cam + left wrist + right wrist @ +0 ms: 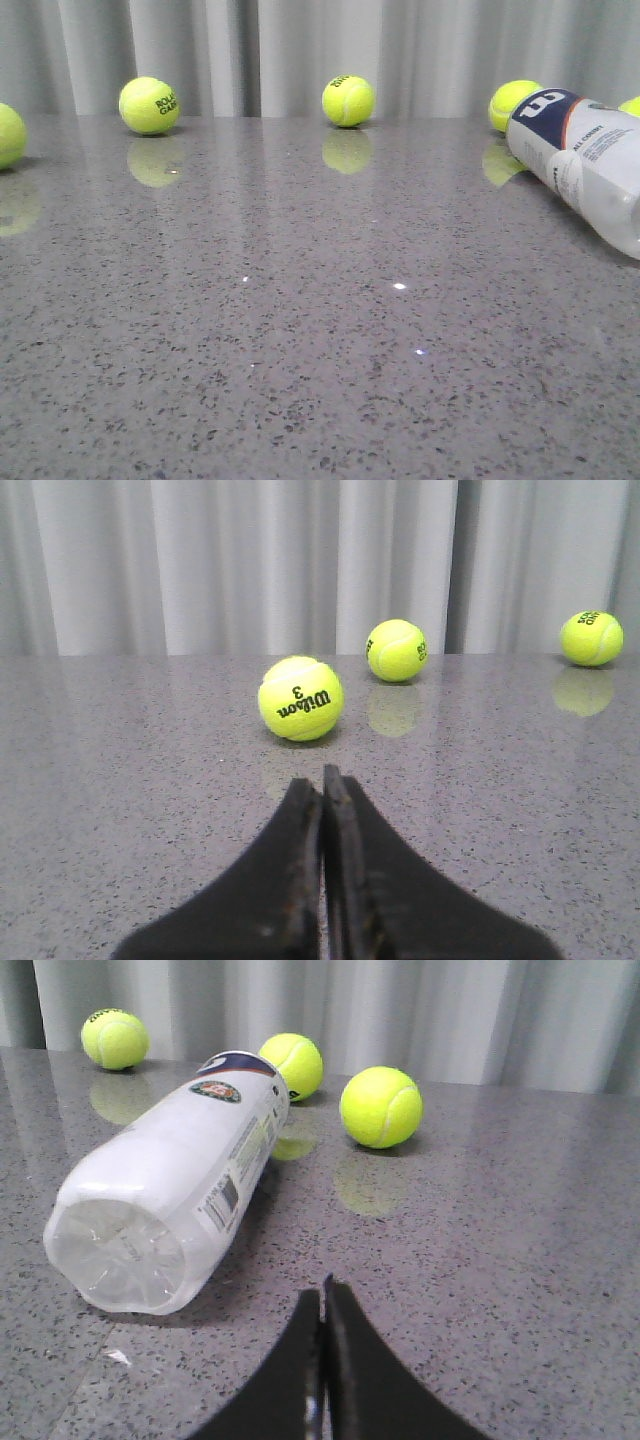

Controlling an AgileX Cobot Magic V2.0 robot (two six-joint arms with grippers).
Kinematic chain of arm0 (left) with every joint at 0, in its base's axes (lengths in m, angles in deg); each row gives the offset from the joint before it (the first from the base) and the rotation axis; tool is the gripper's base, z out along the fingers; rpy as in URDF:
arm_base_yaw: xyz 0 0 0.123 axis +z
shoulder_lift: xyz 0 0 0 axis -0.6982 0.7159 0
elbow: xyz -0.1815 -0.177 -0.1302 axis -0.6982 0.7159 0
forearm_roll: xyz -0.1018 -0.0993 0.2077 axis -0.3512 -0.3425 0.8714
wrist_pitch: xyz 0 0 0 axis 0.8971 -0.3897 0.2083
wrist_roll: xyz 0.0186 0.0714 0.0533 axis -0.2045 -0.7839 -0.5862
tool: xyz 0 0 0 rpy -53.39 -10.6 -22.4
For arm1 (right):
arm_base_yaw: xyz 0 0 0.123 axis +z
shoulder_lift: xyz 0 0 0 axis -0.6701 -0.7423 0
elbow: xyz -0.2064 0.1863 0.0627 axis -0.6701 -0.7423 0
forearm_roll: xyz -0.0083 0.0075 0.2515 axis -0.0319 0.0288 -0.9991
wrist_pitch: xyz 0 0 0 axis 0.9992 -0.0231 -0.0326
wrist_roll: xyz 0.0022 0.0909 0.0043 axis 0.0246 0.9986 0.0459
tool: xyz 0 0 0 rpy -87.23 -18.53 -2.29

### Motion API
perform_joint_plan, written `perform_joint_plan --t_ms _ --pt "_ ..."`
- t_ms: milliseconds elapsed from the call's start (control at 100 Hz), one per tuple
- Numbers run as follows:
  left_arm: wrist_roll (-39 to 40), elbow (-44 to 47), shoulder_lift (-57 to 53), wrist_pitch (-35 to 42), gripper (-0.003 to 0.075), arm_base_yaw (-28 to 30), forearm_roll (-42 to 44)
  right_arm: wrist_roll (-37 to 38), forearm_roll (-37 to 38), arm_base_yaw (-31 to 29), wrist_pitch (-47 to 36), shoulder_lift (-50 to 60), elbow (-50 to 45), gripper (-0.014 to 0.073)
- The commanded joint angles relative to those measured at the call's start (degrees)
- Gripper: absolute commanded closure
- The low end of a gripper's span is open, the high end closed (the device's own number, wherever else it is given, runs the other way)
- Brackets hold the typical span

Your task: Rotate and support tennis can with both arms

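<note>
White tennis can (170, 1195) on its side, far right of the grey table (300, 330).
Its long axis runs away from the right gripper (322, 1305), base end nearest; the left gripper (322, 790) faces only balls. Both sit pressed together, pinching nothing, so the right arm is nearer.

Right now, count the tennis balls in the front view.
5 balls: one at the left edge, back left, back centre, behind the tennis can, cut off at right edge. Others may be hidden.
</note>
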Motion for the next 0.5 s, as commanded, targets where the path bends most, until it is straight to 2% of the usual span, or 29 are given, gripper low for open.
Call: perform_joint_plan --t_ms 0,320,490 --pt "0.0 2.6 -2.1 4.6 0.0741 0.0 0.0 0.0 0.3 -0.3 -5.3 0.9 0.2 0.0660" --pt "0.0 2.6 -2.1 4.6 0.0741 0.0 0.0 0.0 0.3 -0.3 -6.8 0.9 2.2 0.0660" --pt "0.0 2.6 -2.1 4.6 0.0741 0.0 0.0 0.0 0.3 -0.3 -1.9 -0.5 8.6 0.0660"
